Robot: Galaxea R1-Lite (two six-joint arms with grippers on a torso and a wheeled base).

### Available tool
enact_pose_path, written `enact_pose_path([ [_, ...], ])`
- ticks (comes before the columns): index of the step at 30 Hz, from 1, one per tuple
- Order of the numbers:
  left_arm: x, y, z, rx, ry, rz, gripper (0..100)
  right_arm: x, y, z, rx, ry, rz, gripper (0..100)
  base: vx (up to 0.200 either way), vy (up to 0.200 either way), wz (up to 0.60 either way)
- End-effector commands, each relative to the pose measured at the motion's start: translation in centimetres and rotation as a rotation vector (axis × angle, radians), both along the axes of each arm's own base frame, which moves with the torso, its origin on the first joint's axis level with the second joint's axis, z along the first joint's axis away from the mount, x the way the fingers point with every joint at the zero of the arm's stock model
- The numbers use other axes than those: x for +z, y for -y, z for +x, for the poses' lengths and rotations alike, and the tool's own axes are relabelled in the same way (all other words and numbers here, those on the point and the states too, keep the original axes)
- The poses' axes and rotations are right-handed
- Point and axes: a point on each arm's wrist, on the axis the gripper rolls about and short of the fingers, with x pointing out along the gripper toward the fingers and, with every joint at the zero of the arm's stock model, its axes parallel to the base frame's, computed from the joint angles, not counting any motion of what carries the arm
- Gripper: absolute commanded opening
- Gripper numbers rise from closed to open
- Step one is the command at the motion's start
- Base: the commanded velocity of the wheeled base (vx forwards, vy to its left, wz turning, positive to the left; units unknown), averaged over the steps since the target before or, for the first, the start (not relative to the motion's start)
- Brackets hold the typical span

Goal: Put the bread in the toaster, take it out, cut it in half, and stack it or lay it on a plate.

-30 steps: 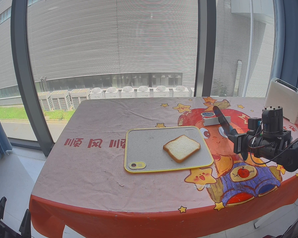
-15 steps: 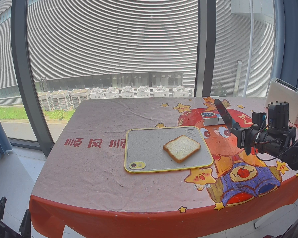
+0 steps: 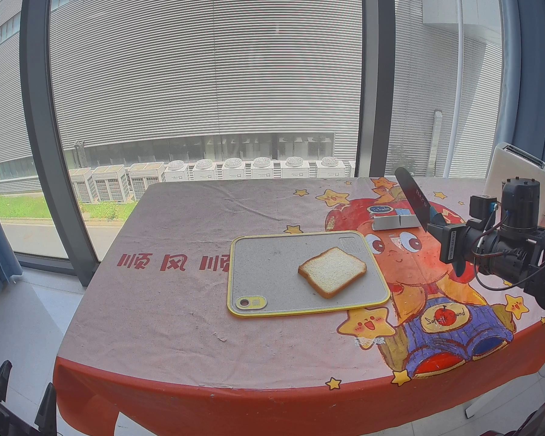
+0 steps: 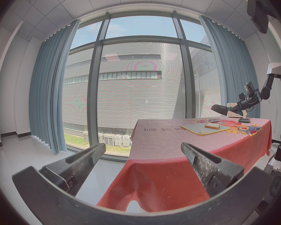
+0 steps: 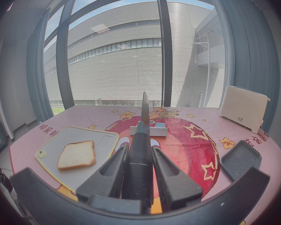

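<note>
Cutting stage of the toast task, not yet begun. The bread (image 3: 332,270) lies flat on the cutting board (image 3: 266,277) near its right edge, a single whole slice with no cut in it; its surface looks pale, so whether it has been toasted cannot be told. The toaster (image 3: 521,174) stands at the far right corner of the counter (image 3: 163,310), well apart from the board, with nothing seen rising from its slots. The right end effector (image 5: 140,160) is clamped on the handle of the knife (image 3: 413,196), held above the counter to the right of the board, blade pointing up and away over the knife stand (image 3: 399,220). The left end effector (image 4: 143,163) hangs low beside the counter, fingers apart and holding nothing. A dark tray (image 5: 240,158), probably serving as the plate, sits bare near the toaster. Judged from this layout, the toaster steps are likely finished; the halving cut and the laying or stacking of both halves on the tray remain
</note>
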Motion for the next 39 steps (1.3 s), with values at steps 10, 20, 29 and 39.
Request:
enact_pose_path([
  [10, -0.5, 0.0, 0.0, 0.000, -0.004, -0.001, 100, 1.4, 0.0, -1.1, 0.025, 0.041, 0.024, 0, 0.000, 0.000, 0.00],
  [20, -0.5, 0.0, 0.0, 0.000, -0.004, -0.001, 100, 1.2, -1.0, -1.5, 0.072, 0.026, 0.040, 0, 0.000, 0.000, 0.00],
  [29, -0.5, 0.0, 0.0, 0.000, -0.004, -0.001, 100, 0.9, -2.6, -2.3, 0.144, 0.010, 0.073, 0, 0.000, 0.000, 0.00],
  [39, -0.5, 0.0, 0.0, 0.000, -0.004, -0.001, 100, 1.0, -2.7, -2.7, 0.154, 0.012, 0.073, 0, 0.000, 0.000, 0.00],
])
